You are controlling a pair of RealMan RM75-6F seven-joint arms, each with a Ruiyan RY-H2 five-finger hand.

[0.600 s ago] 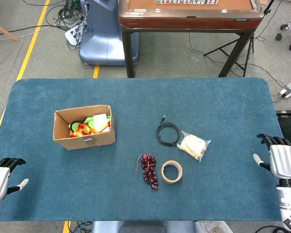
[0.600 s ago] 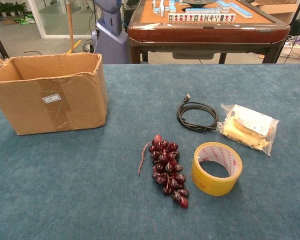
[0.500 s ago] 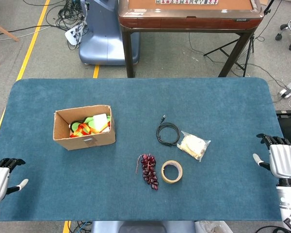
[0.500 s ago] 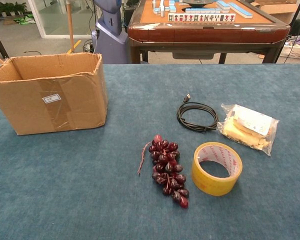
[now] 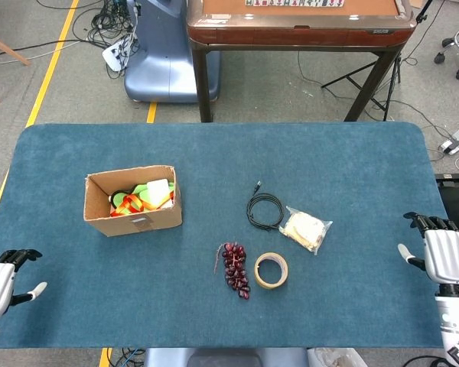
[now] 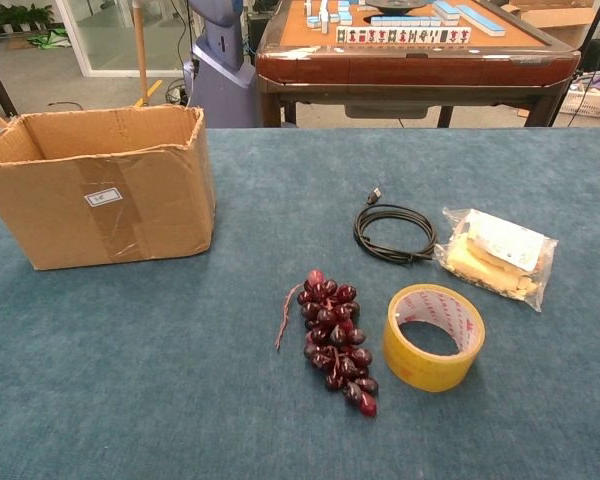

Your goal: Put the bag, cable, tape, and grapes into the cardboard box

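The cardboard box (image 5: 133, 202) stands open, with orange and green items inside. The grapes (image 5: 236, 269), tape (image 5: 271, 270), cable (image 5: 265, 209) and bag (image 5: 306, 228) lie on the table (image 5: 352, 160). The left hand (image 5: 0, 284) and right hand (image 5: 442, 252) are spread, holding nothing.

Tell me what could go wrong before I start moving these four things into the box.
1. The box already holds colourful items, so room looks tight; the tape or bag may catch on them.
2. The cable lies coiled right beside the bag; grabbing one could drag the other.
3. The grapes are a loose bunch that may slip from the fingers on lifting.
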